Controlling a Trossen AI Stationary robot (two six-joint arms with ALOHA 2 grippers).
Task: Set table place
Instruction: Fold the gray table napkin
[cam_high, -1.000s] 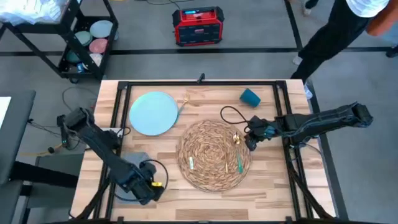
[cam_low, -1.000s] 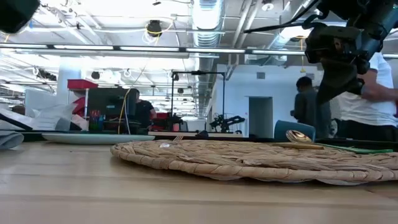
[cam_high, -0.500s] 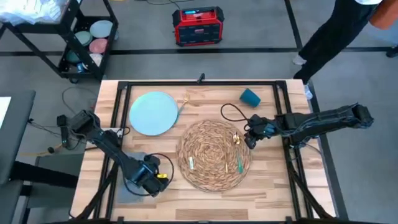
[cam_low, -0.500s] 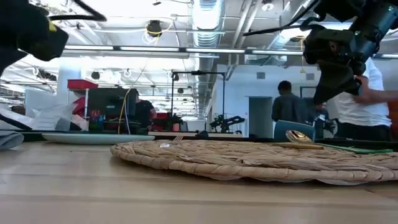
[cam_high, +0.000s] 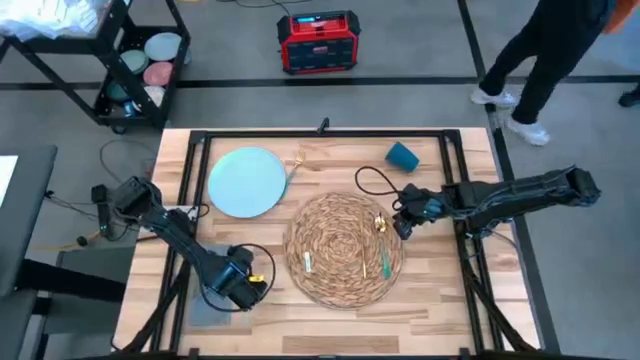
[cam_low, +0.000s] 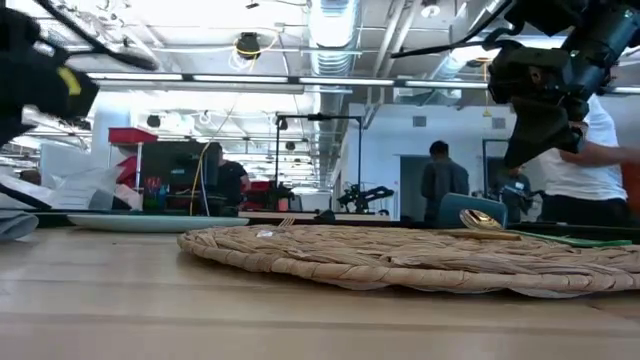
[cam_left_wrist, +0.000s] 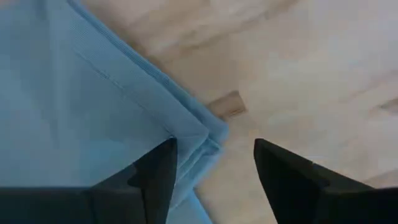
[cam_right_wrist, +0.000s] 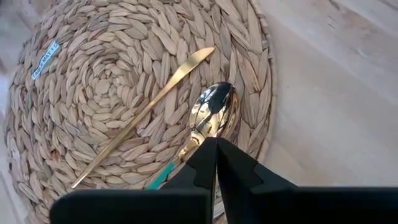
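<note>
Napkin (cam_high: 205, 300), grey-blue and folded, lies at the near left corner of the table (cam_high: 440, 300); left gripper (cam_high: 238, 287) hovers over its right edge. In the left wrist view the fingers (cam_left_wrist: 155, 174) stand apart, one over the cloth's corner (cam_left_wrist: 186, 134), the other over bare wood, gripping nothing.

Plate (cam_high: 246, 181), pale blue and round, sits at the far left of the table, with a gold fork (cam_high: 295, 163) just beside its right rim.

Placemat (cam_high: 345, 249), round woven straw, lies flat at the table's middle, near the plate but apart from it. On it: a small white label (cam_high: 309, 262) toward its left, a gold knife (cam_right_wrist: 146, 112) and a gold spoon (cam_right_wrist: 208, 115) with a teal handle toward its right.

Right gripper (cam_high: 402, 224) hangs over the placemat's right edge, just above the spoon; its fingers (cam_right_wrist: 214, 165) are pressed together and hold nothing.

Its black cable (cam_high: 374, 184) loops in the air behind it, and a teal cup (cam_high: 402, 156) lies on its side at the far right.
</note>
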